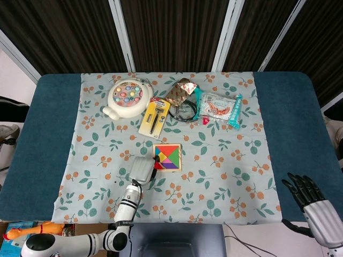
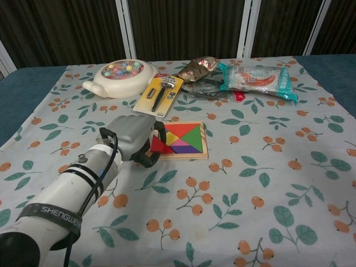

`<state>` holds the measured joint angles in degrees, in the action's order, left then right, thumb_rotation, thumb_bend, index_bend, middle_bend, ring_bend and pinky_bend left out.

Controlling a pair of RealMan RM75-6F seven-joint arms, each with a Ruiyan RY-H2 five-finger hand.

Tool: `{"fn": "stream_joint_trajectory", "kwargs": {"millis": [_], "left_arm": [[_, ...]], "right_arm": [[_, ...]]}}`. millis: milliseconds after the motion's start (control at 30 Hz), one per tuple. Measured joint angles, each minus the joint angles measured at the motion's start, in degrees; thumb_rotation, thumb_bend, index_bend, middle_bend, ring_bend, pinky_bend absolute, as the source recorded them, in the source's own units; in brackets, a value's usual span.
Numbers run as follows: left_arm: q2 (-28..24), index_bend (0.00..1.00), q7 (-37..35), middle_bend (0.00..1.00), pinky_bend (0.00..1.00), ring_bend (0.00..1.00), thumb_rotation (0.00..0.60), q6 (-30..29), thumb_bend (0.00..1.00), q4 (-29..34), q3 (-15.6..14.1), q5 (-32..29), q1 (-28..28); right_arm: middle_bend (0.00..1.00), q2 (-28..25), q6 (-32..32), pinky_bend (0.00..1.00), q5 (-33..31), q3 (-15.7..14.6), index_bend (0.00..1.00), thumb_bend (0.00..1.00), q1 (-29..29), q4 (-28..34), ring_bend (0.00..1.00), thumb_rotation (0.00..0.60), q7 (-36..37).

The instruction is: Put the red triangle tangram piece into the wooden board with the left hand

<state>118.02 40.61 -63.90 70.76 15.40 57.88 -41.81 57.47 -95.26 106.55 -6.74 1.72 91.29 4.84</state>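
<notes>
The left hand (image 2: 132, 138) pinches the red triangle tangram piece (image 2: 160, 146) at the left edge of the wooden board (image 2: 183, 140). Placement is under way; seating it flat appears to remain. The right hand (image 1: 316, 206) idles, fingers spread.

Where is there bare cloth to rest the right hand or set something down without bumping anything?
Free: the floral cloth right of the wooden tangram board, up to the black-fingered right hand at the table's near right corner, and the near strip. Crowded: the far row, from white round toy to snack packet, and the board's left edge, where the left hand holds the red triangle.
</notes>
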Motion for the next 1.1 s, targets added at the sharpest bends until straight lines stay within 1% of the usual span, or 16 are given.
{"fn": "stream_joint_trajectory", "kwargs": {"millis": [267, 500, 1100], "left_arm": [[0.2, 0.59, 0.7, 1.00, 1.00, 1.00, 0.600, 0.0, 0.47, 0.4, 0.5, -1.1, -0.4], [0.9, 0.58, 0.8, 1.00, 1.00, 1.00, 0.600, 0.3, 0.47, -0.6, 0.6, -1.8, -0.9], [0.7, 0.46, 0.1, 1.00, 1.00, 1.00, 0.600, 0.3, 0.47, -1.2, 0.5, -1.7, -1.6]], "right_arm": [[0.00, 0.0, -0.1, 0.00, 0.0, 0.0, 0.00, 0.06, 0.0, 0.0, 0.00, 0.600, 0.1], [0.00, -0.1, -0.3, 0.00, 0.0, 0.0, 0.00, 0.06, 0.1, -0.2, 0.00, 0.600, 0.6], [0.00, -0.2, -0.5, 0.00, -0.1, 0.1, 0.00, 0.06, 0.2, -0.2, 0.00, 0.600, 0.8]]}}
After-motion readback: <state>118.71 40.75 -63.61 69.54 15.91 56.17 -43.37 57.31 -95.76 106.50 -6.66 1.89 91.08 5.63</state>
